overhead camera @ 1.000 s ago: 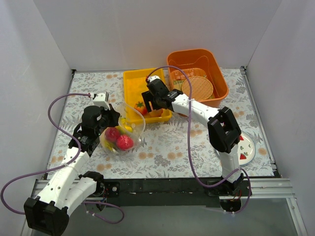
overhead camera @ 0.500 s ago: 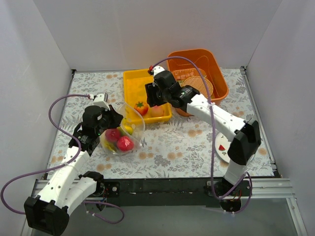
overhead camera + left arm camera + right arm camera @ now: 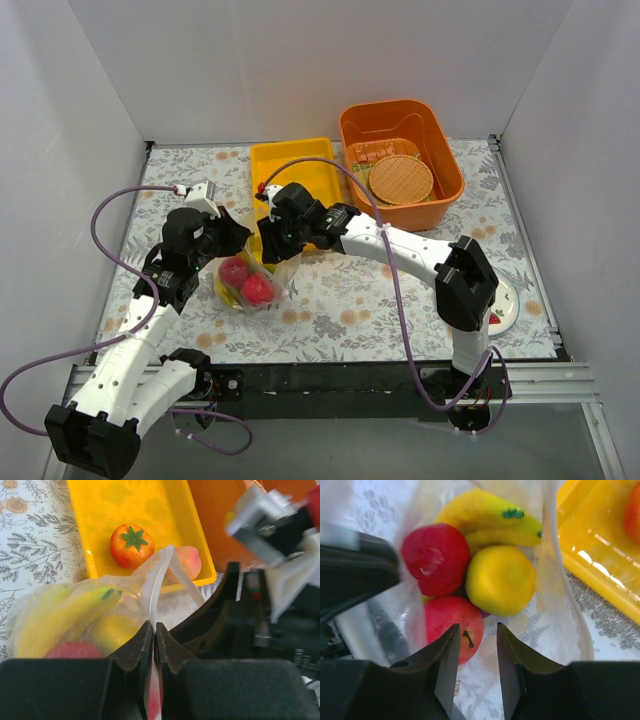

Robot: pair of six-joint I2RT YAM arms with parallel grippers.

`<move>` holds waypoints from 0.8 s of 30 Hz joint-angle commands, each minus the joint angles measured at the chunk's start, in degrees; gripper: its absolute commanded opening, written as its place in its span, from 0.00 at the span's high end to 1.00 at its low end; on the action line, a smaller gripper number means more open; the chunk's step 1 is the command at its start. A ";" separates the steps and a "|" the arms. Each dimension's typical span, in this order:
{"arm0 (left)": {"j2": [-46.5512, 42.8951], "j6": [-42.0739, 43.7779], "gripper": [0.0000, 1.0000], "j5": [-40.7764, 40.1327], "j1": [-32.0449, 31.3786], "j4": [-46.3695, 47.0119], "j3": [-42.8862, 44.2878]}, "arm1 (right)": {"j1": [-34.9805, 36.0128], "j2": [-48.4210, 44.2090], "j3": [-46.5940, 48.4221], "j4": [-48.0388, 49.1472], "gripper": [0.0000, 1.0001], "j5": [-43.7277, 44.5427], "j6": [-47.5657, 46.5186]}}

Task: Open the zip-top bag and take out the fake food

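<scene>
Now, with the left tool [image 3: 153, 628] clamped on the zip-top bag [image 3: 156, 575], we should centre the half-open right tool [image 3: 477, 628] over the red apple [image 3: 447, 620].

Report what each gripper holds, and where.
Left gripper pinches the zip-top bag by its mouth edge. Right gripper, jaws apart at the mouth, holds nothing.

A robotics lab test cell is showing here: plain white panel walls [image 3: 300, 70] are enclosing a floral-patterned tablecloth [image 3: 350, 300], two white-and-black robot arms [image 3: 410, 245] are standing bolted to a metal rail [image 3: 540, 380], and purple cables [image 3: 95, 230] are looping loose.
</scene>
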 commanded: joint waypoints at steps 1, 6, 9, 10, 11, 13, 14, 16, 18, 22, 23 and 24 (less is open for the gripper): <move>-2.77 -0.93 0.89 0.62 0.38 -1.66 1.14 | 0.18 0.47 -1.15 3.07 0.58 -5.94 1.49; -4.54 -4.36 0.55 -3.86 0.38 -6.05 2.88 | 1.15 0.74 -3.26 4.39 0.52 -8.85 0.44; -2.96 -6.90 0.52 -10.01 0.38 -13.51 6.39 | 1.50 0.12 -5.89 6.32 0.48 -10.87 1.14; -2.61 -8.13 0.52 -10.72 0.38 -17.10 6.93 | 1.59 -0.31 -6.51 6.76 0.47 -11.48 1.23; -2.61 -9.62 0.56 -10.81 0.38 -18.44 6.94 | 1.59 -0.49 -7.22 7.11 0.46 -11.75 1.40; -3.13 -13.85 0.64 -9.67 0.38 -21.51 6.15 | 1.59 -0.58 -8.27 7.64 0.45 -12.54 1.49; -4.09 -15.42 0.66 -9.84 0.38 -22.66 5.80 | 1.59 -0.67 -8.45 7.64 0.45 -12.89 1.58; -5.41 -19.03 0.73 -10.11 0.38 -25.38 4.66 | 1.68 -0.84 -9.06 7.82 0.45 -13.86 1.67; -7.25 -21.06 0.77 -9.94 0.38 -26.89 3.60 | 1.59 -1.28 -9.77 8.87 0.43 -14.13 1.84; -9.90 -27.72 0.94 -8.01 0.38 -29.18 -0.35 | 1.59 -1.99 -10.91 10.19 0.39 -15.44 2.37; -10.43 -28.79 0.97 -7.65 0.38 -29.26 -2.62 | 1.68 -2.08 -11.26 10.45 0.38 -15.79 2.46; -10.87 -29.76 0.99 -7.65 0.38 -29.44 -3.51 | 1.68 -1.99 -11.53 11.07 0.36 -16.41 2.81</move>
